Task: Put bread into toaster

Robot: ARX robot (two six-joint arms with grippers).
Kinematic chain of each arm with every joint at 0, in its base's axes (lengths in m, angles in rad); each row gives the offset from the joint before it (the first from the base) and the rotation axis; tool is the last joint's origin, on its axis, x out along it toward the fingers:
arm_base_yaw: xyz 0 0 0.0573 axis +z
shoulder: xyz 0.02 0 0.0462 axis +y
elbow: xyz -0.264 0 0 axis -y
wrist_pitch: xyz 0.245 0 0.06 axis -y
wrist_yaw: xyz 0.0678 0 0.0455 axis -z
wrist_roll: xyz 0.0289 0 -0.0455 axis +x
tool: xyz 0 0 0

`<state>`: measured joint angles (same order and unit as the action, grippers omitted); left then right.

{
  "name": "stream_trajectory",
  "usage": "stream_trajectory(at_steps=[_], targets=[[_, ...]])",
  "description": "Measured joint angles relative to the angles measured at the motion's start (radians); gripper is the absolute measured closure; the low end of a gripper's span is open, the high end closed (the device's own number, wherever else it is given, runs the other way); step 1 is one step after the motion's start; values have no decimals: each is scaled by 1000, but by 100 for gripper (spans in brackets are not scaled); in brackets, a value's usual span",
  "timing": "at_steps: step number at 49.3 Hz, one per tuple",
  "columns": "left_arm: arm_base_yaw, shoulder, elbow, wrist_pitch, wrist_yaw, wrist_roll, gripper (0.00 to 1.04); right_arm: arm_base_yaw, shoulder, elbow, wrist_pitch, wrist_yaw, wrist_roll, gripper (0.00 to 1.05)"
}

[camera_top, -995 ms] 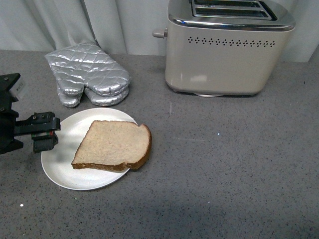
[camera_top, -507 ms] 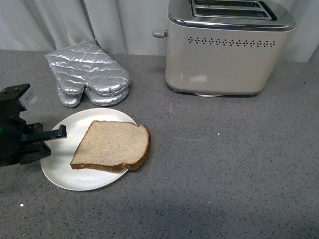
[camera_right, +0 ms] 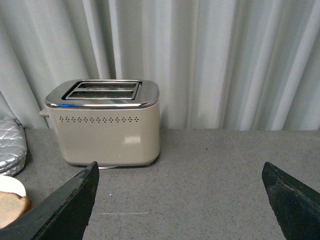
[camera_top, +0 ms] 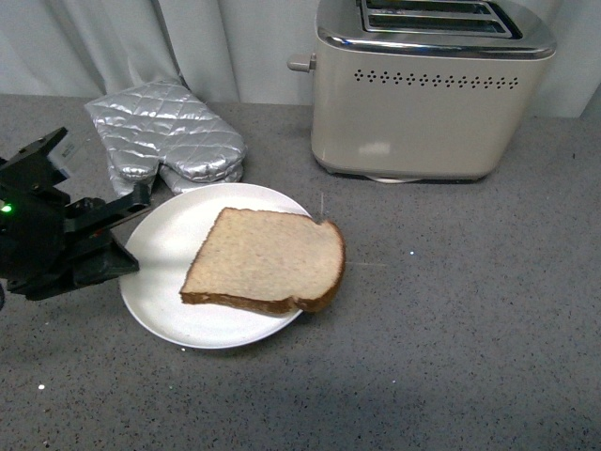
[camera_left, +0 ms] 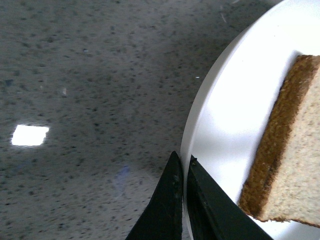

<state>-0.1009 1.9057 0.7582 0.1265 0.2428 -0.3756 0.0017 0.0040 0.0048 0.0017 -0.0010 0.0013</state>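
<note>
Front view of a grey speckled countertop (camera_top: pixel 451 329) with pale curtains (camera_top: pixel 197 38) behind it. My left gripper (camera_top: pixel 131 235), black and reaching in from the left edge, has its jaws pressed together on the near-left rim of a white plate (camera_top: pixel 164 249). The left wrist view confirms this: the two dark fingertips (camera_left: pixel 172 172) stand almost closed, with the thin edge of the plate running into the narrow slit between them. The bread (camera_top: pixel 268 258), a light-brown slice with a darker crust, lies flat on the plate, and its right corner hangs over the plate's right rim. Behind the plate, two quilted silver oven mitts (camera_top: pixel 164 136) lie stacked. The toaster (camera_top: pixel 423 103), beige with a chrome top, a row of small vent holes and a knob (camera_top: pixel 300 64) on its left side, stands at the back right, well apart from the bread. Seen from the right wrist, my right gripper (camera_right: pixel 180 167) has its jaws spread wide apart and grips nothing, facing the toaster across bare counter.
</note>
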Motion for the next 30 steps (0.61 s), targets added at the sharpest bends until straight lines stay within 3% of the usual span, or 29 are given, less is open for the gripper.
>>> stream_trajectory(at_steps=[14,30], targets=[[-245,174,186,22,-43,-193,102,0,0,0,0,0,0,10],[-398,318,369,-30,-42,-307,102,0,0,0,0,0,0,10]])
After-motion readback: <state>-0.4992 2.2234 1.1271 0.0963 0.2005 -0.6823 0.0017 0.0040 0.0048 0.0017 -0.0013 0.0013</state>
